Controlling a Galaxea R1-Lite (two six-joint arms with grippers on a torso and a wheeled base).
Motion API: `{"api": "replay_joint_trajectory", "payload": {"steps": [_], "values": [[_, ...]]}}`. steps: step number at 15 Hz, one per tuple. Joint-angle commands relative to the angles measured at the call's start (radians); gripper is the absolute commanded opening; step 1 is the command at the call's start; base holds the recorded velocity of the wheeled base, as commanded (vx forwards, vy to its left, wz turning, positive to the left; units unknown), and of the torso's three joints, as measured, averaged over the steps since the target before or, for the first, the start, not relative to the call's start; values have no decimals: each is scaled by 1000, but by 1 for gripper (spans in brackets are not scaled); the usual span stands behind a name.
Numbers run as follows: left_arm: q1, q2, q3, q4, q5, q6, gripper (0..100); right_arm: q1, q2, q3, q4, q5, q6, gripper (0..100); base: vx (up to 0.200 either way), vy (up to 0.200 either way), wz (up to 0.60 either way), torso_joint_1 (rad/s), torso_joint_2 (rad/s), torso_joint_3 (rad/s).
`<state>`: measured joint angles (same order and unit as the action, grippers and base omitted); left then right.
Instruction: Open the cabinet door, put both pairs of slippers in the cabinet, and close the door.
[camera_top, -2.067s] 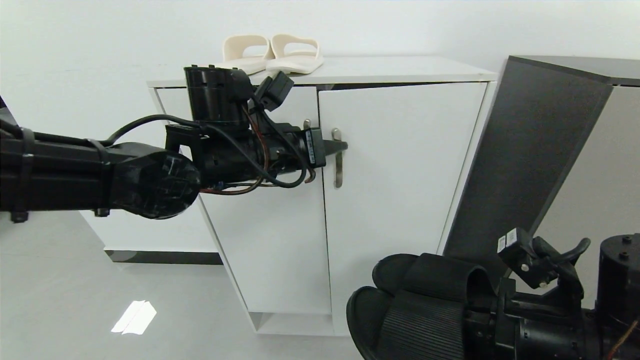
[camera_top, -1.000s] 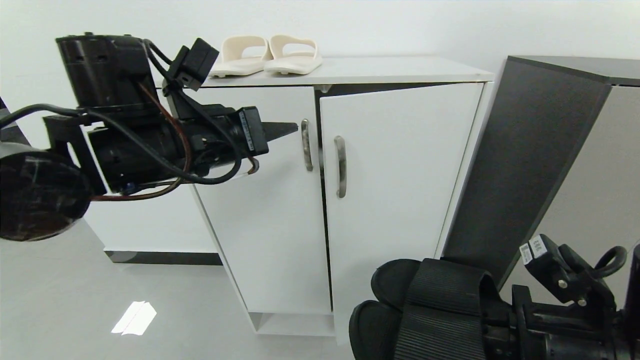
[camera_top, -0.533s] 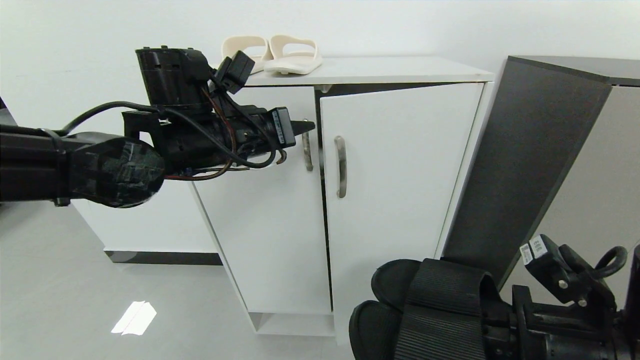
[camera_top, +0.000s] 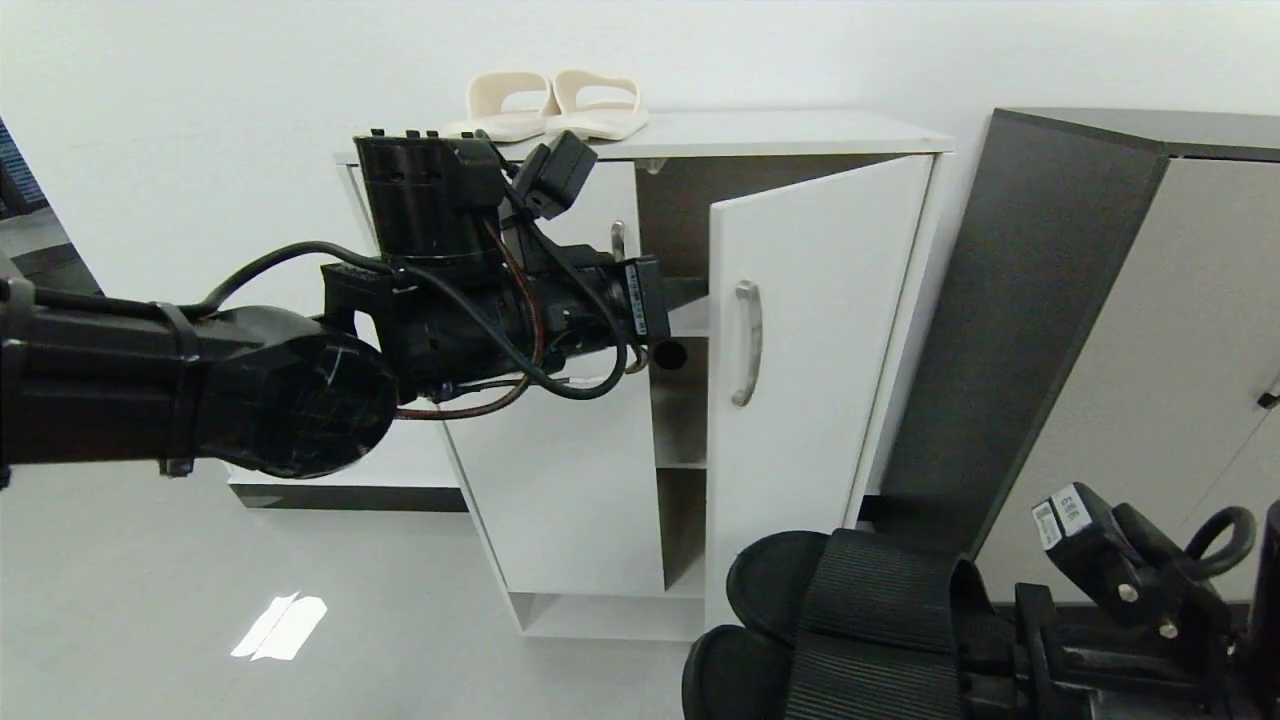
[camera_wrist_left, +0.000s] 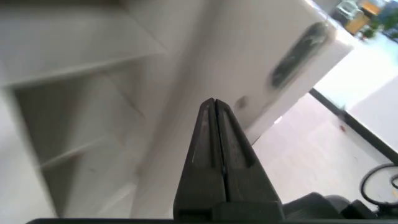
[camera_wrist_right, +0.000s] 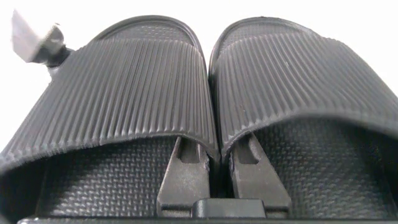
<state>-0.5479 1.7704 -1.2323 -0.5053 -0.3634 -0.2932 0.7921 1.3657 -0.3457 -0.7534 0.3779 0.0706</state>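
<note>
The white cabinet (camera_top: 800, 130) stands partly open: its right-hand door (camera_top: 810, 400) is swung out toward us, and its left-hand door (camera_top: 560, 480) lies flat against the front. In the dark gap between them, shelves (camera_top: 678, 462) show one above another.

The left end effector (camera_top: 685, 293) is up at handle height, poking into that gap. In the left wrist view its two fingers (camera_wrist_left: 205, 140) are pressed flat together with nothing between them. Its tip sits close to the edge of the open door, whose metal handle (camera_wrist_left: 298, 53) runs just beyond. Whether the tip touches the door, I cannot tell.

Low on the robot's right, the black slippers (camera_top: 850, 620) hang outside the cabinet, in front of the foot of the open door. The right end effector (camera_wrist_right: 217, 169) has them: one finger slides under each ribbed strap, and the pair is pinched side by side, inner walls squeezed together between the fingers.

The cream slippers (camera_top: 555, 103) sit on the cabinet top, side by side near its left rear, above the closed door.

A dark grey cabinet (camera_top: 1050, 300) stands just right of the white one, and a bright patch lies on the pale floor (camera_top: 150, 620).
</note>
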Motion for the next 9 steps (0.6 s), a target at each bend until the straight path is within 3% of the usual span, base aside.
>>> {"api": "replay_joint_trajectory", "payload": {"steps": [1, 4, 7, 9], "values": [[-43, -59, 76, -25, 4, 8, 0, 33, -37, 1, 3, -1, 0, 0, -200, 0, 0, 2, 7, 2], [-10, -62, 117, -93, 34, 11, 0, 33, -17, -2, 2, -4, 1, 0, 0, 0, 0, 0, 0, 0], [59, -65, 149, -159, 247, 19, 0, 53, 3, -42, 3, -73, 11, 0, 0, 0, 0, 0, 0, 0], [94, -111, 234, -228, 307, 71, 0, 79, 32, -78, 5, -175, 32, 0, 0, 0, 0, 0, 0, 0]]}}
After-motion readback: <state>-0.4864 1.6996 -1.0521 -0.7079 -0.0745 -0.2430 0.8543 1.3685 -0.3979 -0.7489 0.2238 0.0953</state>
